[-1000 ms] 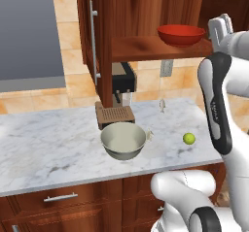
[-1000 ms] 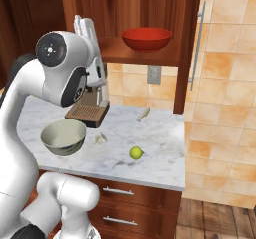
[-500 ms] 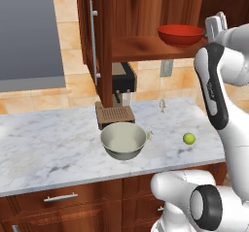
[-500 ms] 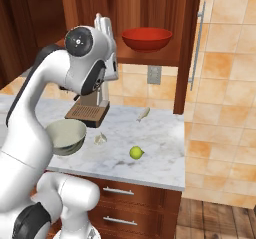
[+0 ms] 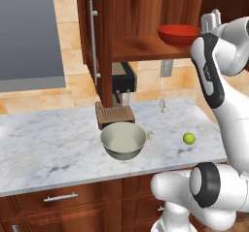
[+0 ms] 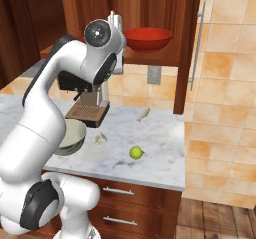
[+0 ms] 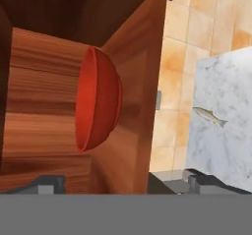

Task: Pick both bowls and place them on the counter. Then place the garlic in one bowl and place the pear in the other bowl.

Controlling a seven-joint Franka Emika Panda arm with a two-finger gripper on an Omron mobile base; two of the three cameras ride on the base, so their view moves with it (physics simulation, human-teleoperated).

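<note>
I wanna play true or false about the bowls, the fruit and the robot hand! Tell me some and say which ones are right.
1. The red bowl sits on the wooden shelf. True.
2. The grey bowl is on the counter. True.
3. The pear lies inside the grey bowl. False: it lies on the counter, apart from it.
4. The end effector grips the red bowl. False: it is open, near the bowl.
5. The garlic lies beside the grey bowl. True.

The arm swings its gripper (image 5: 212, 18) closer to the red bowl (image 5: 178, 34) on the shelf (image 5: 141, 48), jaws wide.
</note>
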